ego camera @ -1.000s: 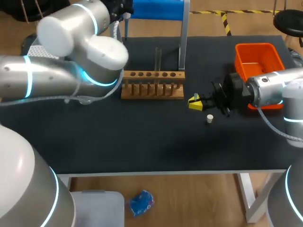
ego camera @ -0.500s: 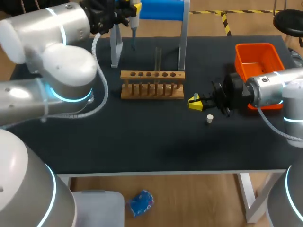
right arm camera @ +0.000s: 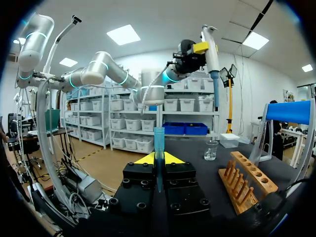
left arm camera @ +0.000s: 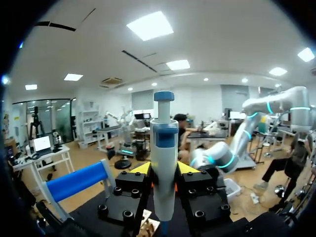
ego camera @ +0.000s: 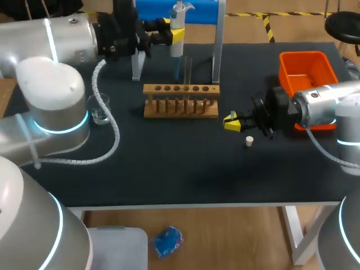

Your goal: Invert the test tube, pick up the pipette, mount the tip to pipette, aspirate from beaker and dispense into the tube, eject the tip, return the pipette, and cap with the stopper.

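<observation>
My left gripper is shut on the white-and-blue pipette, held upright above the back of the wooden rack. In the left wrist view the pipette stands gripped between the yellow-tipped fingers. A clear test tube stands upright in the rack, just right of the pipette's lower end. My right gripper lies level, right of the rack, shut on a blue pipette tip that stands up between its fingers. The white stopper lies on the table just in front of it.
A glass beaker stands left of the rack, under my left arm. An orange bin sits at the back right. The blue-topped pipette stand rises behind the rack. In the right wrist view the rack and beaker lie ahead.
My left arm has swung right with the pipette, from by the left end of the blue-topped stand to above the rack, uncovering the beaker. The right arm has not moved.
</observation>
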`<state>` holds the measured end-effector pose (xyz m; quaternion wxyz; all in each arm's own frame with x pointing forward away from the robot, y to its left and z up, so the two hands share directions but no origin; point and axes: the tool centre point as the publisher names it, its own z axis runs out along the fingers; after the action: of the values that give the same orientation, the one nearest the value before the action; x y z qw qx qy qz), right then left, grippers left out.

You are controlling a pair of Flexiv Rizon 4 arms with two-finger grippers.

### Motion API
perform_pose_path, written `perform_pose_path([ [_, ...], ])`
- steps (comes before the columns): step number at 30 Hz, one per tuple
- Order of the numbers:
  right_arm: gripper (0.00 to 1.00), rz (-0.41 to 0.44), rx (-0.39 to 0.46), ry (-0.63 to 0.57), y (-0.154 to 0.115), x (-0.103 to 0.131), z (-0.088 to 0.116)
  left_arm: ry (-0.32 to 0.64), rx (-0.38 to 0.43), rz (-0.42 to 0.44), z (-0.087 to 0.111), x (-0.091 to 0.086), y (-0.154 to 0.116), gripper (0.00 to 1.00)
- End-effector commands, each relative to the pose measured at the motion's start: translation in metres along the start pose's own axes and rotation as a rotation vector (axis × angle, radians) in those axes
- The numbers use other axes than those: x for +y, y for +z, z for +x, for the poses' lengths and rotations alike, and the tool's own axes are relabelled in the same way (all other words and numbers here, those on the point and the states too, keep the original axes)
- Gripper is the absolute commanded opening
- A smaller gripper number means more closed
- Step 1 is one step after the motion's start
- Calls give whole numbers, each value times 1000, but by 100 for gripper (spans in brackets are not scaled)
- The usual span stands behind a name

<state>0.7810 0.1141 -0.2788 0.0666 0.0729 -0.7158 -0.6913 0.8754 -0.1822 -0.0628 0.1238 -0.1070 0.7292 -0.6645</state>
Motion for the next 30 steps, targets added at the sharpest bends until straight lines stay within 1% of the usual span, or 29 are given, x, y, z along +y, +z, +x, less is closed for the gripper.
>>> perform_pose_path([
  [1,0,1,2,0,-1,0,0,-4,383,105,0,3,-29,0],
  [18,0,1,2,0,-1,0,0,-4,383,105,0,3,-29,0],
  [20,0,1,2,0,-1,0,0,8,383,103,10,-2,-18,0],
  [21,0,1,2,0,-1,0,0,14,380,84,15,-4,-15,0],
  [22,0,1,2,0,-1,0,0,18,375,89,20,-5,-12,0],
  [23,0,1,2,0,-1,0,0,13,376,96,25,-6,-9,0],
  [25,0,1,2,0,-1,0,0,24,362,73,35,-7,-5,0],
  [27,0,1,2,0,-1,0,0,17,361,79,49,-7,1,0],
  [28,0,1,2,0,-1,0,0,20,351,60,55,-7,4,0],
  [30,0,1,2,0,-1,0,0,16,351,69,65,-8,8,0],
])
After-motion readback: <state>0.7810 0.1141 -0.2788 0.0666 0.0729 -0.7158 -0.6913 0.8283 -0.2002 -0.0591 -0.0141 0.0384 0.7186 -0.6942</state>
